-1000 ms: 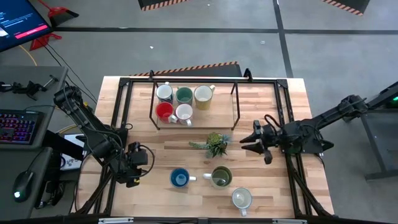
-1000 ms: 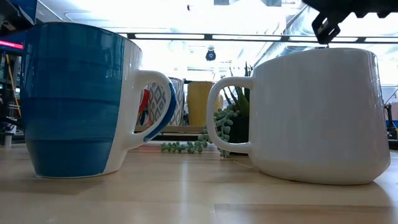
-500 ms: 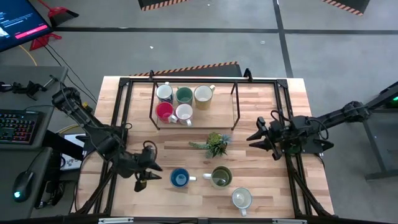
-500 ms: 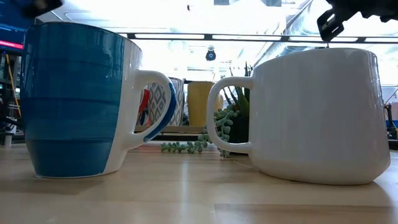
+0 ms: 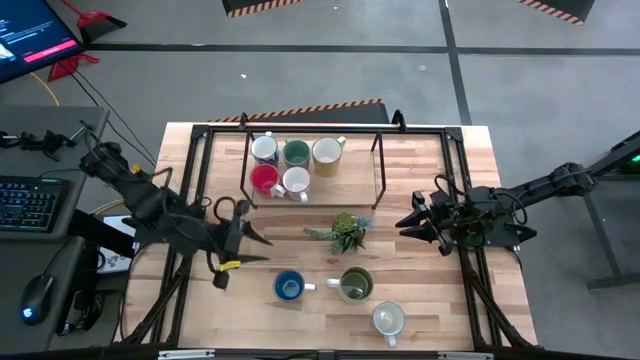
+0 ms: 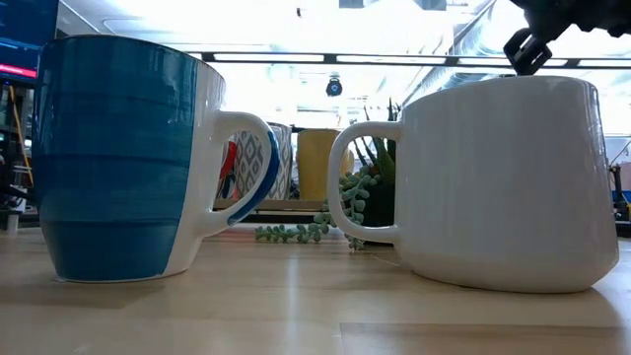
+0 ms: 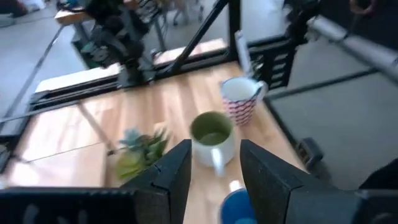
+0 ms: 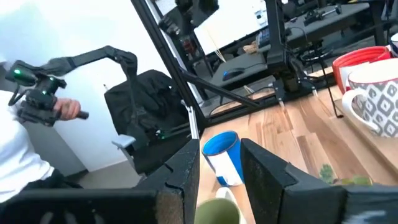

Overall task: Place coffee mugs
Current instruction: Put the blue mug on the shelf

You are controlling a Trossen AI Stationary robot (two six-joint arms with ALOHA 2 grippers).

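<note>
Three mugs stand on their bases on the near part of the table: a blue mug (image 5: pixel 289 287), an olive green mug (image 5: pixel 356 285) and a white mug (image 5: pixel 389 320). Five more stand in a black-framed rack (image 5: pixel 380 170) at the far side: white (image 5: pixel 264 149), teal (image 5: pixel 296 153), cream (image 5: pixel 327 151), red (image 5: pixel 264 179) and patterned white (image 5: pixel 296 182). My left gripper (image 5: pixel 260 243) hovers open, left of the blue mug, with the olive mug (image 7: pixel 212 135) ahead of it. My right gripper (image 5: pixel 405 227) hangs open, right of the plant.
A small spiky green plant (image 5: pixel 345 232) sits at the table's middle, between the rack and the near mugs. Black frame rails (image 5: pixel 200 180) run along the table's left, right and far sides. A person's hand (image 8: pixel 67 110) shows beyond the table.
My left gripper has swung from near the table's left edge toward the right, then toward the far side, ending left of the plant and the blue mug. My right gripper has drawn back slightly toward the right edge. No mug has moved.
</note>
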